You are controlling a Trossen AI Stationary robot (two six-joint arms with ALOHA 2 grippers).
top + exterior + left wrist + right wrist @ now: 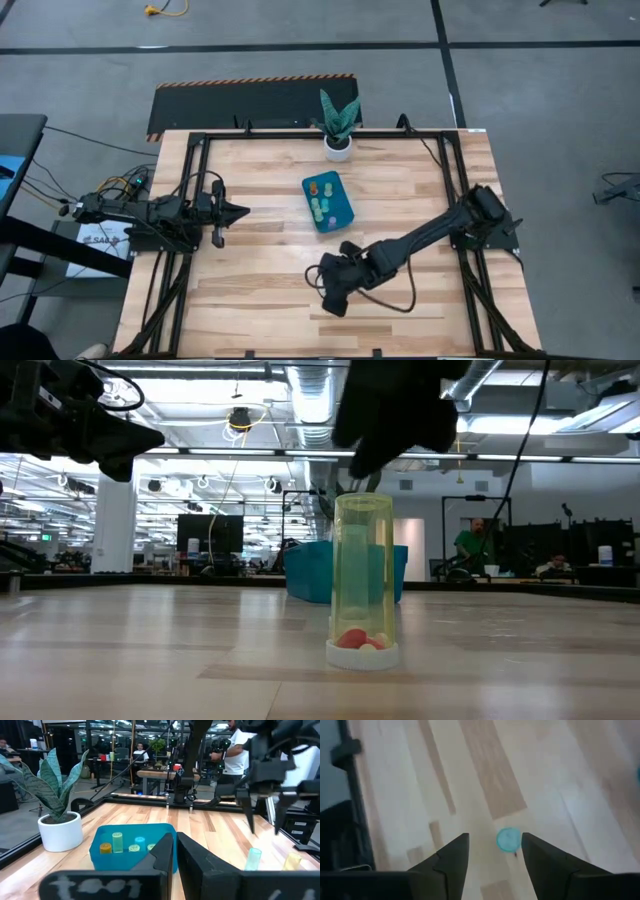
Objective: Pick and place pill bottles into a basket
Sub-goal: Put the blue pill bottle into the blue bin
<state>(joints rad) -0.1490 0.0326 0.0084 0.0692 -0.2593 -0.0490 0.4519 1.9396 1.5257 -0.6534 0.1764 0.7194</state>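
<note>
Hovering spread above the teal bottle [508, 840], the right gripper [492, 851] could tip it if lowered off-centre. The left gripper [174, 851] waits, pressed together.

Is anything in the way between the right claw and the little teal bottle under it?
Nothing visible is. The right claw hangs open above the teal bottle, whose round top shows between its fingers, with only bare wooden table around it.

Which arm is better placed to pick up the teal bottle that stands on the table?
The right arm, likely. Its tool is open and hangs directly over the teal bottle, fingers on either side. The left tool waits at the table's left edge, far from it.
</note>
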